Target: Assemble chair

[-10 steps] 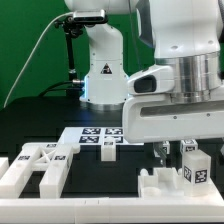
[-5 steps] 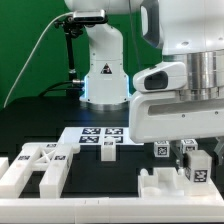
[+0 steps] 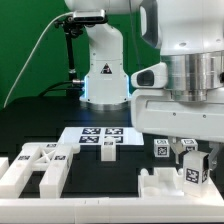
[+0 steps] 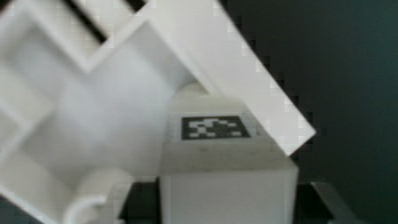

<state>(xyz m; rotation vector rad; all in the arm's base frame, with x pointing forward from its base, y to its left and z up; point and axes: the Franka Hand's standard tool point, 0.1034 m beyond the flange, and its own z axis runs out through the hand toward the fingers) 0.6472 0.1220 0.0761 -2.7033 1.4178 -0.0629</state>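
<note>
Exterior view: the robot's claw (image 3: 189, 153) is clamped on an upright white tagged post (image 3: 188, 172) of the chair, which stands directly beneath it. Wrist view: the post fills the claw's gap, and the white base with walled recesses lies just beyond.

White blocky plastic chair panels (image 3: 35, 168), 8 o'clock: matt, smooth. White plastic tagged post (image 3: 193, 172): matt, tag print flat. Big white robot arm casing (image 3: 185, 40): glossy plastic. Black tabletop (image 3: 40, 125): matt. Green backdrop (image 3: 25, 40): cloth-like. Thin white marker board (image 3: 98, 138): matt.
</note>
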